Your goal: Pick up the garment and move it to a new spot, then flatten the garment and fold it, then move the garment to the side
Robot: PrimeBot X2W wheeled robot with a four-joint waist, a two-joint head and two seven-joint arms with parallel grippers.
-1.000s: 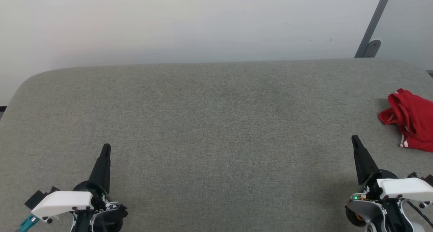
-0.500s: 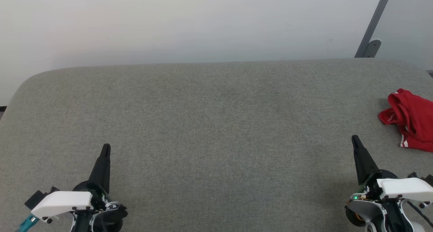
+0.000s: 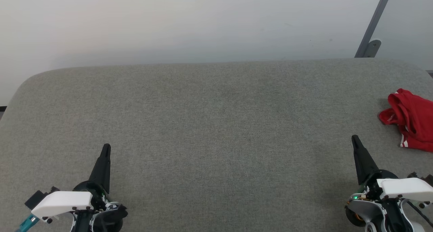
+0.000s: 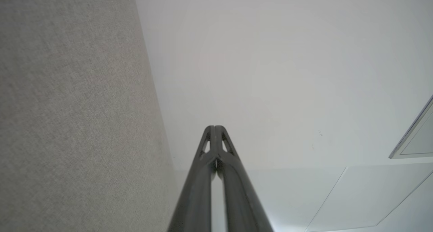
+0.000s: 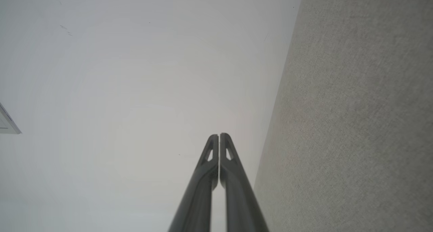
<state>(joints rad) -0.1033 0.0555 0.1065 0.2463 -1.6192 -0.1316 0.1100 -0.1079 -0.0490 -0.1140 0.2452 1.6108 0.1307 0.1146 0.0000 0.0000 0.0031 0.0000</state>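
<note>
Grey woven bench (image 3: 209, 117) with rounded far corners, set against a pale wall (image 3: 169, 22). Red garment (image 3: 411, 118) bunched in a heap at the bench's right edge, roughly midway along it, partly cut off by the picture's border. White striped trim visible on its near side. Not spread flat, no clean fold to be seen. Fits a heap waiting to be lifted as well as a rough bundle already put aside; impossible to settle from this.

Left claw (image 3: 106, 148) toward the bench's near-left corner, right claw (image 3: 354, 139) toward the near-right corner, both pointing at the far edge. Along their own length, left claw (image 4: 214, 130) and right claw (image 5: 219, 137) fully closed, tip against tip, holding nothing. Right claw near the garment yet apart from it, with bare bench between.

Judged hazards, given any reach toward the heap:
- Shoving instead of gripping, caused by arriving with fingers closed.
- Loss over the right edge, caused by an outward nudge on cloth lying so close to it.
- Lifting a single loose layer only, caused by pinching soft, folded-over fabric at the top; likely a trailing tail dragging across the weave and twisting.
- Misjudging the heap's extent, caused by part of it lying outside the head view; possibly overhanging, cannot tell.
</note>
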